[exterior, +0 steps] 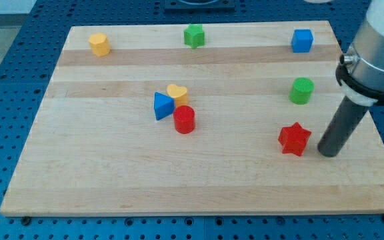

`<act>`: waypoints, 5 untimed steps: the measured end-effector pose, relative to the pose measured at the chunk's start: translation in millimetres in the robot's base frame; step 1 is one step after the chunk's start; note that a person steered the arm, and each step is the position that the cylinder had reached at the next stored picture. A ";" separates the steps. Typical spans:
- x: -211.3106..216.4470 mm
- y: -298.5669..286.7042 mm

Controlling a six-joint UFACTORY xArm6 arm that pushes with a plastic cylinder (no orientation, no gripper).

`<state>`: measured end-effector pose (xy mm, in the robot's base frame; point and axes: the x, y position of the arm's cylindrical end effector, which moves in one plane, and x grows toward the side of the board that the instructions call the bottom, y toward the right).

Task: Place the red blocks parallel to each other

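Observation:
A red star block (294, 139) lies on the wooden board (112, 167) at the view's lower right. A red cylinder (185, 119) stands near the board's middle, touching a blue triangular block (163, 106) and a yellow heart block (177, 93). My tip (328, 153) rests on the board just to the right of the red star, a small gap away from it. The dark rod rises from the tip up to the arm's grey body at the view's right edge.
A green cylinder (302, 90) stands above the red star. A blue cube (302, 40) sits at the top right, a green block (194, 35) at the top middle, and a yellow block (99, 44) at the top left.

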<state>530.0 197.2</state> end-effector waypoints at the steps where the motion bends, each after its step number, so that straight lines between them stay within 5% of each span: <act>1: -8.8 -38.7; 5: -49.0 -230.5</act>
